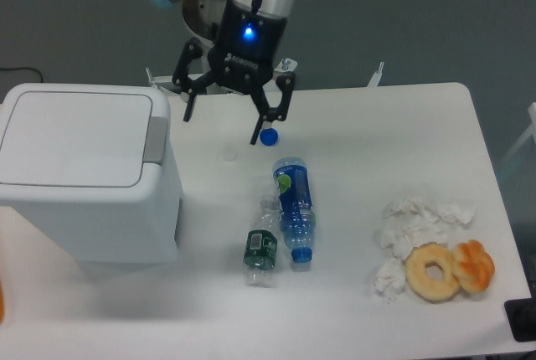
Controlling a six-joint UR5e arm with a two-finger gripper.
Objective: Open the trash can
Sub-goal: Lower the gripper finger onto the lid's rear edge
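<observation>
The trash can point(84, 180) is a large white boxy bin on the left of the table, its flat lid down and a grey push tab point(154, 138) on its right edge. My gripper point(222, 127) hangs open above the table just right of the bin, fingers spread wide with nothing between them. Its left fingertip is a short way up and right of the grey tab, not touching it.
A blue bottle cap point(268, 136) lies by the right fingertip, a small white cap point(229, 156) beside it. Two plastic bottles point(293, 205) point(262, 244) lie mid-table. Crumpled tissues point(414, 222), a doughnut point(433, 271) and a pastry point(475, 264) sit at the right front.
</observation>
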